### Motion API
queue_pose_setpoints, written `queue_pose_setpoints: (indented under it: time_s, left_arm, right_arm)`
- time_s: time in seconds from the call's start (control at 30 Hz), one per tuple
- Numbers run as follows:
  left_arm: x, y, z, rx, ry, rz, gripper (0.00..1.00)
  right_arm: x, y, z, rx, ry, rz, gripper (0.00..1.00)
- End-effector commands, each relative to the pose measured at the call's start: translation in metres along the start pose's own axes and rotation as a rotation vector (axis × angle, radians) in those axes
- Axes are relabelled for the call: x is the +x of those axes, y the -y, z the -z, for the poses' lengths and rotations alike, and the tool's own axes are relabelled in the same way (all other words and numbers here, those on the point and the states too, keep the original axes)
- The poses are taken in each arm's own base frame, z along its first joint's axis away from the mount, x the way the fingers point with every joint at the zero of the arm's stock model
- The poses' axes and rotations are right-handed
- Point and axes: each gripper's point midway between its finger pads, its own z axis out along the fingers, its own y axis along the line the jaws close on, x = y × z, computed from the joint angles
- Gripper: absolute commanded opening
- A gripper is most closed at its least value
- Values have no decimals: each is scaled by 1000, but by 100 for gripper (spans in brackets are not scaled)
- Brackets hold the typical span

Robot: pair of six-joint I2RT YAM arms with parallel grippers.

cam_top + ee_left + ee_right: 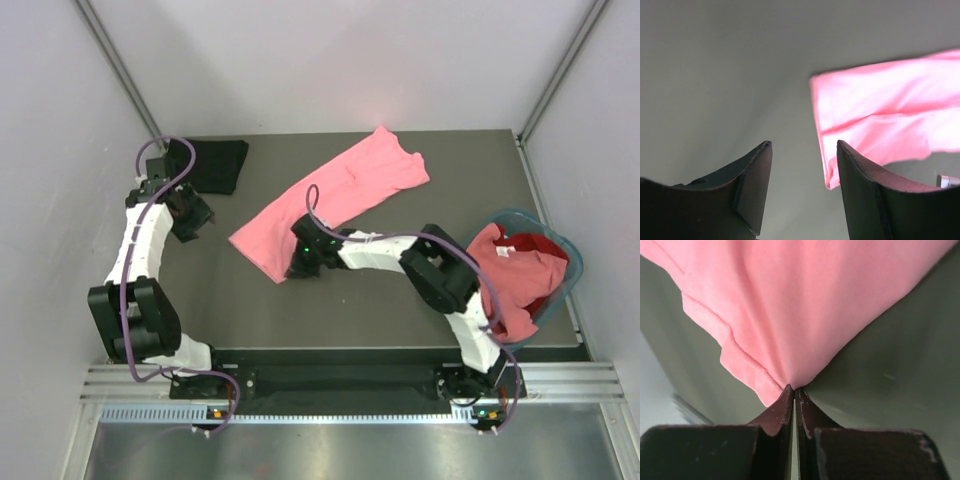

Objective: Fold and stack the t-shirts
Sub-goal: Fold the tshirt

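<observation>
Count first: two arms, four tees that I can see (two salmon pink, one red, one black) and one round teal basket (574,262).

Nearest the arm bases, the right jaws are pinched fully together on the near corner of the long pink tee (805,305). The soft cloth bunches into folds right at the tips, and a stitched hem runs off to their left. That tee lies on the desk (380,310) as a long diagonal strip, stretching away from the right jaws toward the far right.

There's plenty of bare dark grey desk on the near side of the right jaws and off to their right, up to the basket. The basket sits at the desk's right edge, with the second pink tee (512,285) heaped over the red tee (545,250) inside.

The left jaws are parted with nothing between them, over bare desk well left of the strip's near end. Just beyond the left jaws, the black tee (215,165) is a flat folded patch at the far left corner.
</observation>
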Motion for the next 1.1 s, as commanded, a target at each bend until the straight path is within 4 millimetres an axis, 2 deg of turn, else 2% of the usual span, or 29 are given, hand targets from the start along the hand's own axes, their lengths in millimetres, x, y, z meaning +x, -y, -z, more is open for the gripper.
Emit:
queue_pose_setpoints:
  time_s: [0.0,0.07,0.1,0.13,0.17,0.2,0.27,0.3,0.33,0.37,0.4,0.47,0.5,0.53,0.57,0.63,0.67,0.7,0.73,0.77,0.8,0.83,0.87,0.9,0.93,0.97,1.0,1.03,1.07]
  left_arm:
    - [15,37,1,222,-59,-122,59]
    - [22,45,2,269,-77,-152,59]
    - [29,47,2,281,-89,-166,60]
    - [34,52,3,312,-102,-181,60]
    - [41,55,3,334,-119,-196,60]
    - [50,57,0,353,-137,-209,60]
    - [71,64,0,393,-187,-259,61]
    - [85,61,-6,391,-221,-273,61]
    - [94,62,-7,400,-243,-287,61]
    - [114,62,-9,418,-291,-306,61]
    - [119,64,-10,438,-300,-310,61]
    - [153,72,-8,486,-374,-366,62]
    - [161,74,-8,498,-393,-379,62]
    - [167,78,-7,511,-401,-390,62]
    - [178,81,-6,518,-425,-409,62]
    - [185,86,-3,530,-434,-415,62]
    - [190,91,-1,539,-440,-434,62]
    - [192,93,0,545,-442,-441,62]
    - [194,96,1,549,-446,-446,62]
    - [196,100,2,555,-447,-457,62]
    - [196,103,3,564,-452,-457,62]
    - [196,108,5,581,-455,-454,62]
    - [191,119,7,619,-435,-456,62]
    - [188,126,8,646,-422,-454,63]
    - [187,135,11,676,-427,-441,62]
    - [181,145,11,698,-414,-434,62]
    - [175,156,12,732,-390,-431,62]
    - [172,164,14,752,-395,-413,62]
    - [166,175,16,774,-383,-411,62]
  right_arm:
    - [5,42,46,37,-37,338,0]
    - [15,63,62,50,-65,406,0]
    - [28,86,78,60,-99,452,0]
    - [33,98,86,71,-107,472,0]
    - [35,97,104,44,-97,492,0]
    - [50,126,111,73,-143,515,0]
    - [61,129,132,13,-160,554,0]
    - [76,145,139,12,-209,558,0]
    - [83,149,146,1,-221,570,0]
    - [87,145,158,-33,-210,582,0]
    - [99,162,164,-25,-244,570,2]
    - [101,160,181,-70,-211,533,12]
    - [99,173,184,-30,-182,519,29]
    - [94,172,188,-28,-147,508,35]
    - [83,167,198,-38,-90,493,39]
    - [50,157,208,-8,42,486,52]
    - [27,161,214,28,96,466,55]
    - [3,146,222,15,160,454,59]
    - [-16,143,227,24,197,440,60]
    - [-49,155,229,79,247,390,61]
    - [-76,143,237,74,301,371,64]
    - [-95,143,240,89,329,344,64]
    - [-124,162,235,152,339,279,65]
    - [-151,144,244,125,375,268,66]
    - [-168,145,244,135,383,250,66]
    - [-189,164,232,187,361,209,67]
    - [-218,147,241,167,405,209,68]
    - [-232,151,240,181,406,194,68]
    - [-249,167,227,215,391,173,69]
